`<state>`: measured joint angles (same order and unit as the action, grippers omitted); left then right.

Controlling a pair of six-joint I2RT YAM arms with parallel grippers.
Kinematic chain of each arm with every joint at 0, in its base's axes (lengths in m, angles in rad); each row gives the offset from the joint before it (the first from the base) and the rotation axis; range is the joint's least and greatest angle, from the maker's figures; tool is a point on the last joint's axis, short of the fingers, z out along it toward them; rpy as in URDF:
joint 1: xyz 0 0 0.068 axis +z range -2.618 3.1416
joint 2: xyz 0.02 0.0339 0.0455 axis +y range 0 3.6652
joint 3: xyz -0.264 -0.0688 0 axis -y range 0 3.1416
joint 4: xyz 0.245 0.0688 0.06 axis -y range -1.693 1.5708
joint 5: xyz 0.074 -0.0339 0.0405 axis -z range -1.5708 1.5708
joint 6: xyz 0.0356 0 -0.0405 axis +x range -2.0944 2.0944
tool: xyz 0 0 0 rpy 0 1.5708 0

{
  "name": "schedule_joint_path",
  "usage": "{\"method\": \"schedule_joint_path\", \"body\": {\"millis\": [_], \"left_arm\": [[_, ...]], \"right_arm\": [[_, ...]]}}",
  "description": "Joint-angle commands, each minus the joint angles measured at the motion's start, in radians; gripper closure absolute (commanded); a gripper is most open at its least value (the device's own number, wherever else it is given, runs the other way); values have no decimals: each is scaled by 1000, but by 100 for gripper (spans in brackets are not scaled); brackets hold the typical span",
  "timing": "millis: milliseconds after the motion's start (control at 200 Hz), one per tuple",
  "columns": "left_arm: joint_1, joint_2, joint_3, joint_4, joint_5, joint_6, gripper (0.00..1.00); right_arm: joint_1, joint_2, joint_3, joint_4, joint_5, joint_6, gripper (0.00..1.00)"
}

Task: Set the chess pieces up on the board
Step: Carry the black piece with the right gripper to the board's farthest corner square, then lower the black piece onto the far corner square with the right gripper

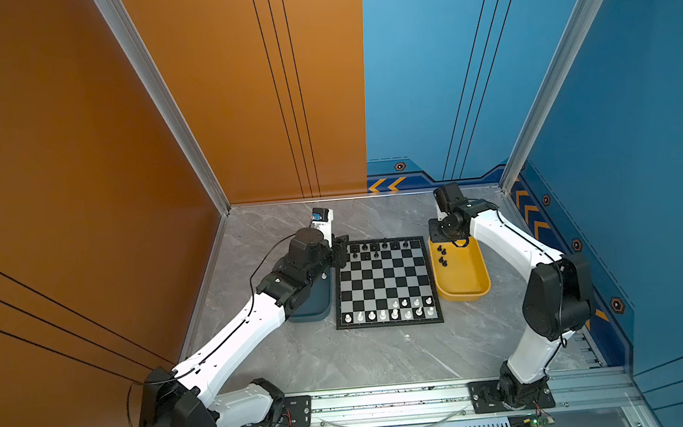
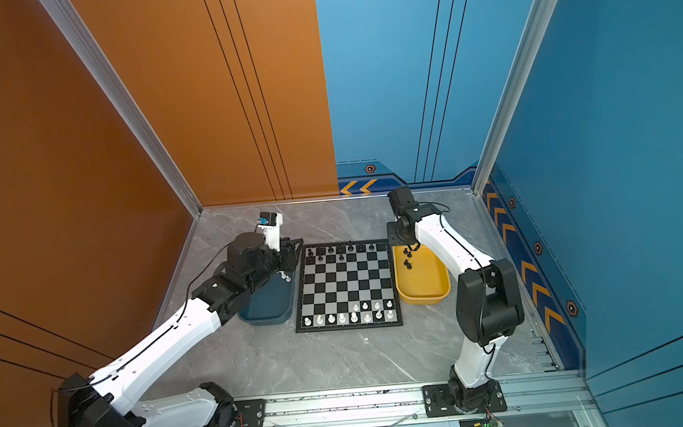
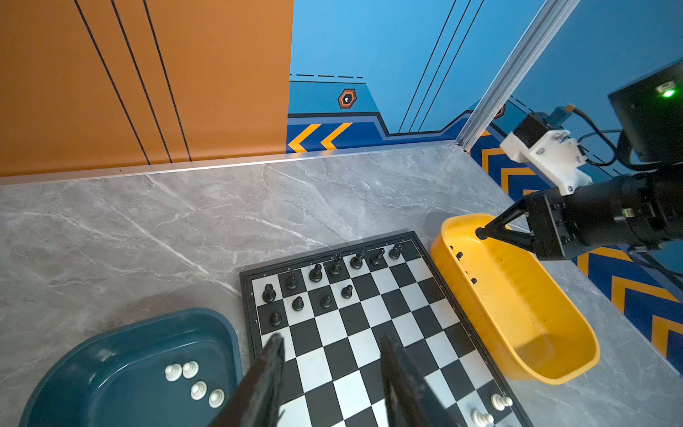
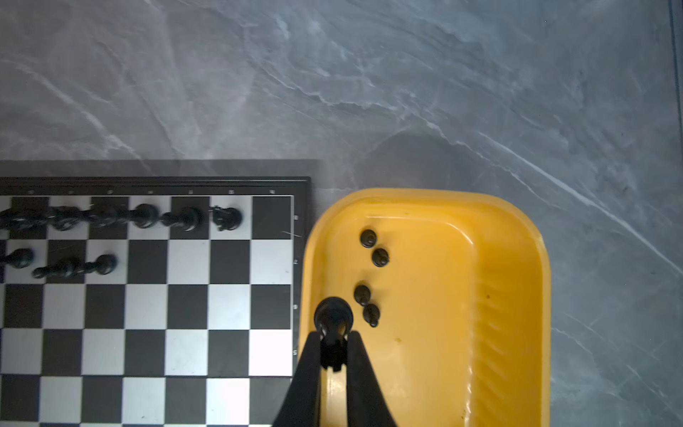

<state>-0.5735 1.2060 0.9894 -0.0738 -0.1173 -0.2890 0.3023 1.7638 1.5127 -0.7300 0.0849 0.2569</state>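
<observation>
Fingers of right arm [image 4: 360, 373] pinching black piece [image 4: 333, 316] over yellow tray [image 4: 517, 295], left fingers [image 3: 268, 373] parted, empty.

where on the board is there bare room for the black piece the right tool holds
Bare: the far corner square beside the yellow tray, the second-row squares next to it, the board's whole middle band. Crowded: black pieces along the far edge, white pieces along the near edge.
</observation>
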Motion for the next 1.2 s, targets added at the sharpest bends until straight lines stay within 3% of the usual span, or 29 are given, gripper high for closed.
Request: {"method": "schedule_joint_path", "body": {"millis": [0, 621, 1196], "left_arm": [[12, -25, -1, 2, 19, -6, 56], [18, -17, 3, -2, 19, -7, 56], [20, -4, 11, -6, 18, -7, 56]], "right_arm": [[37, 67, 66, -54, 32, -27, 100], [56, 335, 242, -62, 11, -21, 100], [40, 406, 279, -61, 5, -12, 100]]}}
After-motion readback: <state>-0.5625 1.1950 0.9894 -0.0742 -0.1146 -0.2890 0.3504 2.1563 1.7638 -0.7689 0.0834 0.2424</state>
